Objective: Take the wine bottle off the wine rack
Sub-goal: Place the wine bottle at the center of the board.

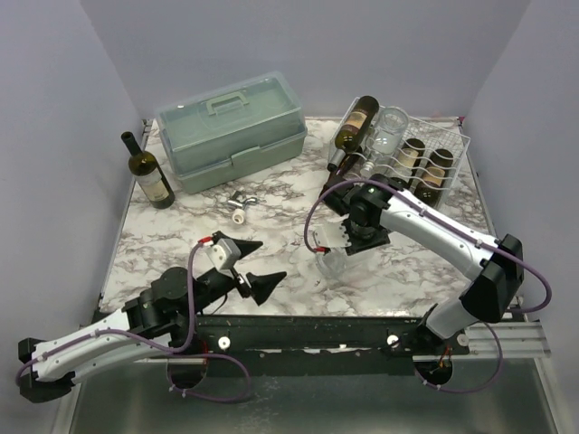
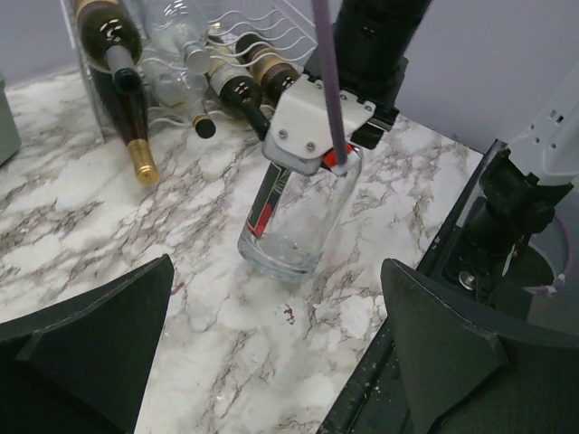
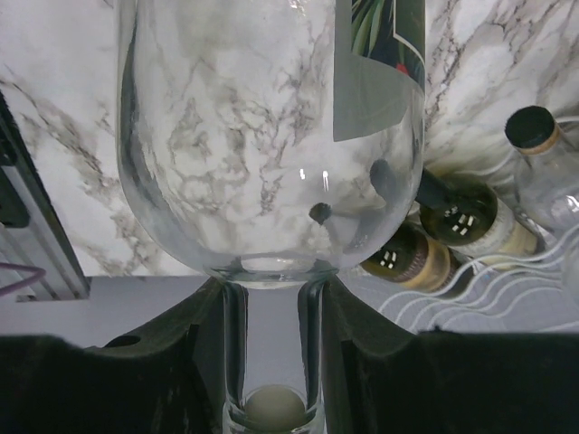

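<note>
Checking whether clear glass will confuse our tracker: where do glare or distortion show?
Right wrist: the clear bottle fills the frame, warping the marble table behind it, with small glints. Left wrist: bottle sharp, left claw's fingers dark in the bottom corners. Top view: even light, soft shadows.

Clear labelled wine bottle (image 2: 294,217), neck up, near and outside the white wire wine rack (image 1: 463,145) at back right
</note>
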`<action>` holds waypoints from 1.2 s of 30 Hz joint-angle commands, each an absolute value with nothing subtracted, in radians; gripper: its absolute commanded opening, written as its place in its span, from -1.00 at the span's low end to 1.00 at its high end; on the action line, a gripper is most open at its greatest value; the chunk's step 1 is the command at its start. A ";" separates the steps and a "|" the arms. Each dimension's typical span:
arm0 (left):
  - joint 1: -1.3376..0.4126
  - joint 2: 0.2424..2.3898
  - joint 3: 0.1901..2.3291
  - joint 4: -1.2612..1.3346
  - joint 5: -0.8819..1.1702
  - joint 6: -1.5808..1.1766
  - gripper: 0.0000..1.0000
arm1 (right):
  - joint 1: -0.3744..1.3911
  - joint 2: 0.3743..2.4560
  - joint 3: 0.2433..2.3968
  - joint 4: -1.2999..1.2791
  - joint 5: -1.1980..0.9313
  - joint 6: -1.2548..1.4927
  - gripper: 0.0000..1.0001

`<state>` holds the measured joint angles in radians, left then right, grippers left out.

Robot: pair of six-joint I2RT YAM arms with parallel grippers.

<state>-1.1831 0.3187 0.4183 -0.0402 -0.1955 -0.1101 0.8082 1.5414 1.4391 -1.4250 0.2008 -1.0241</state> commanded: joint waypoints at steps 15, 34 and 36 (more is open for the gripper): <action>-1.187 0.071 0.422 -0.294 -0.406 -0.369 0.97 | 1.021 1.642 1.498 -1.423 0.679 -1.007 -1.00; -1.187 0.003 0.388 -0.321 -0.431 -0.387 0.97 | 1.056 1.733 1.550 -1.421 0.677 -1.022 -0.23; -1.187 0.003 0.386 -0.321 -0.428 -0.390 0.97 | 1.059 1.739 1.554 -1.421 0.674 -1.020 -0.19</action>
<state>-1.1831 0.0154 0.4011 -0.3038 -0.4129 -0.3767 1.0428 1.7283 1.5032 -1.4117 0.6117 -1.0183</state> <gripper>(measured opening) 0.987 0.395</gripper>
